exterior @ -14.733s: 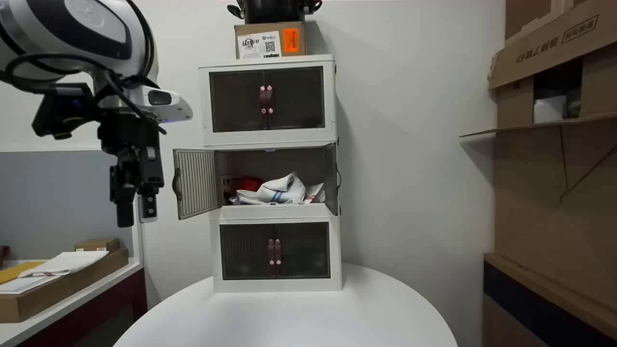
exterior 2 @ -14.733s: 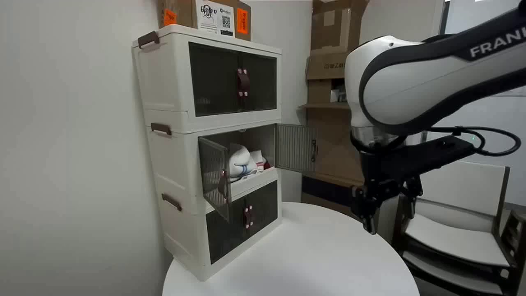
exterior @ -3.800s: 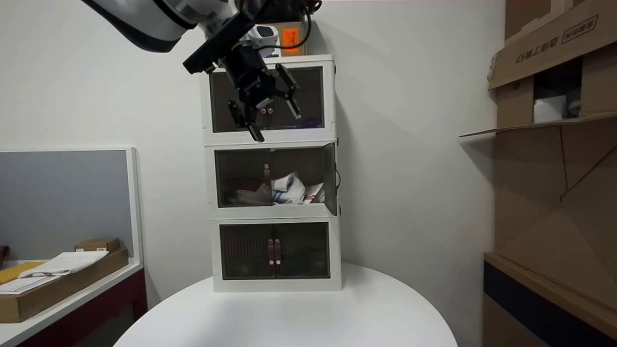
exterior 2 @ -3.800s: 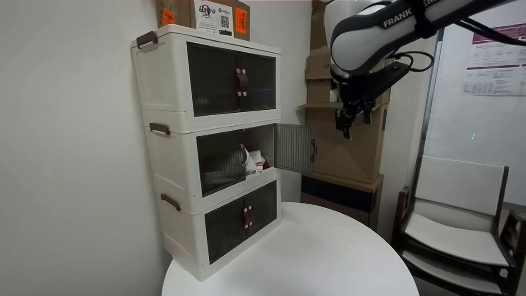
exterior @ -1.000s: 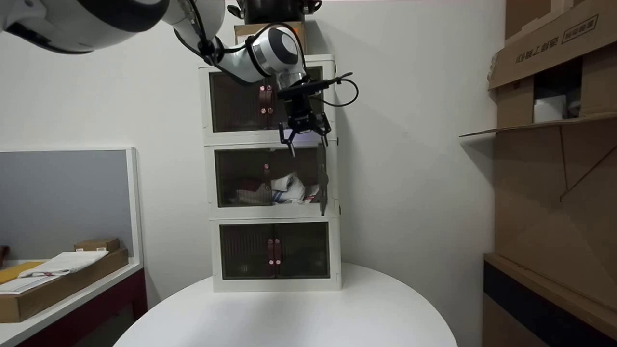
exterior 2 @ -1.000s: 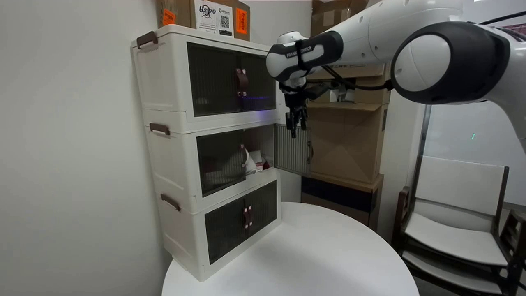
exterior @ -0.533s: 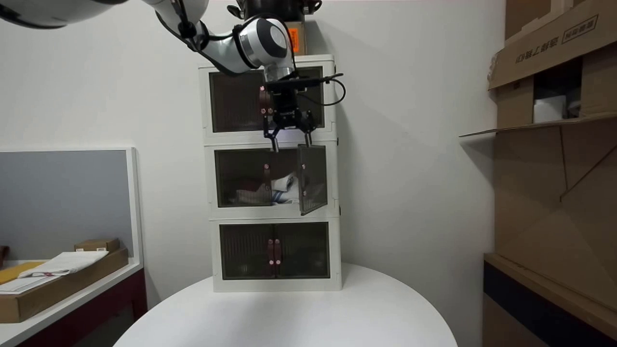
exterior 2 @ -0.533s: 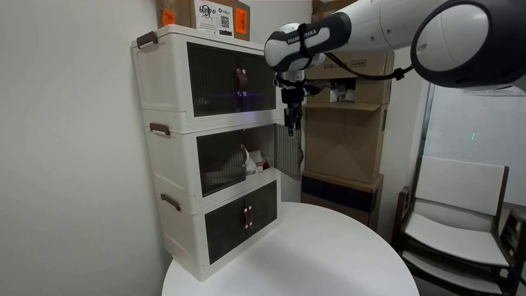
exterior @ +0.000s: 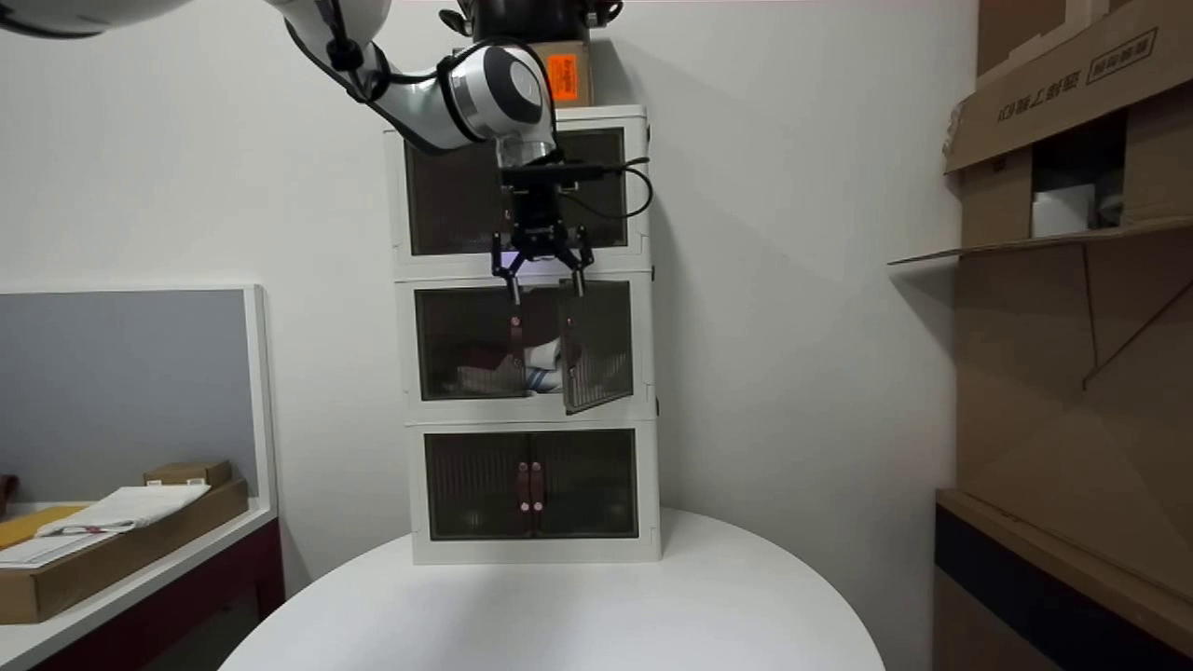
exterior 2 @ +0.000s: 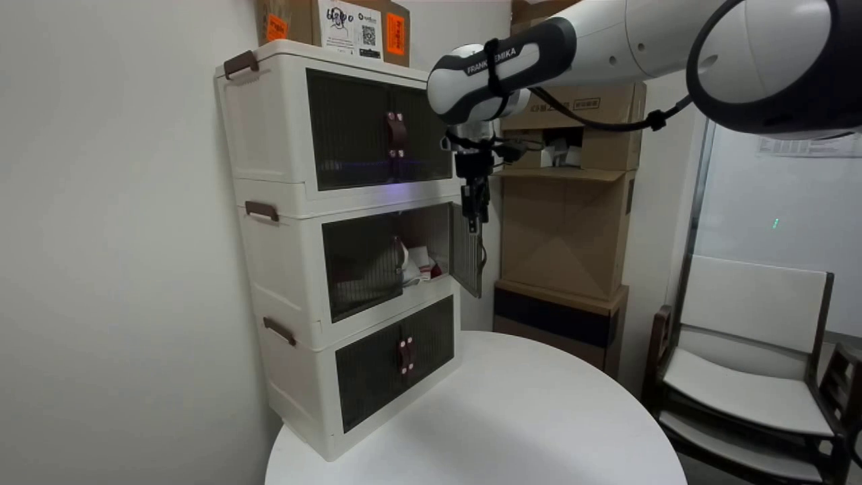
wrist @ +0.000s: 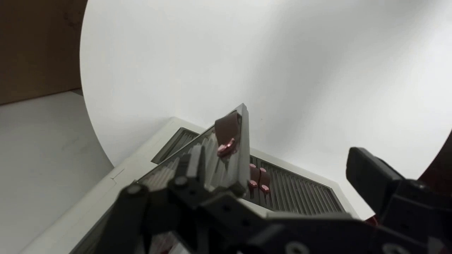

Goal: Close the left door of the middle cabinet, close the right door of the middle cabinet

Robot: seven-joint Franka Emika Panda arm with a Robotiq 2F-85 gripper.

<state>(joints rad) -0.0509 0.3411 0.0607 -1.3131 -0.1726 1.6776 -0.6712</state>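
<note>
In an exterior view, my end effector [exterior: 547, 294] hangs, fingers [exterior: 579, 282] spread; the left door [exterior: 469, 345] of the middle cabinet [exterior: 522, 411] is closed; in an exterior view, the right door [exterior 2: 466, 259] stands partly open; in the wrist view, one finger overlaps it, contact unclear.

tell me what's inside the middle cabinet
White, blue-striped cloth and, in an exterior view, a red-marked white item. The tinted left door dims what's behind it; anything beneath the cloth is hidden.

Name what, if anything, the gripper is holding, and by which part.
Nothing is held: the gripper is open, its jaws spread wide. One is close by the right door; whether it touches cannot be told.
</note>
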